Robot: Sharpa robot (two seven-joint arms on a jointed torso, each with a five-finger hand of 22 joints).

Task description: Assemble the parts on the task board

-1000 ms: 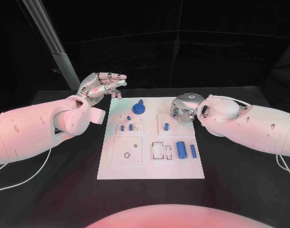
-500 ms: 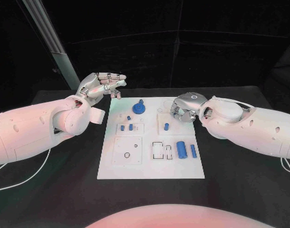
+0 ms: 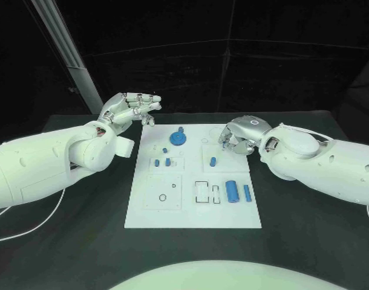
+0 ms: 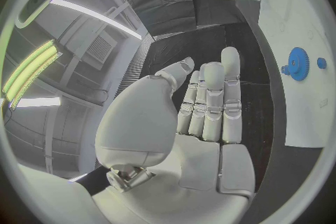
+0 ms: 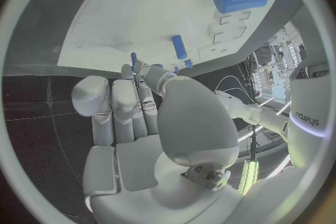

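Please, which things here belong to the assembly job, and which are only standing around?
Belong to the job:
task board
blue gear
large blue cylinder
small blue pegs

Standing around:
black table
metal pole
white cable

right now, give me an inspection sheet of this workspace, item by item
surface: black table, task board lying flat at its middle
job's things: blue gear at the board's far end; small blue pegs left of centre; one blue peg near the right hand; large blue cylinder with a thinner blue pin beside it, on the right
clutter: nothing seen
hands: left hand raised off the board's far left corner, holding nothing; right hand over the board's far right corner, fingers curled, cannot tell whether it holds anything
cables: white cables on the table by both arms
surroundings: dark backdrop, a metal post behind the left arm
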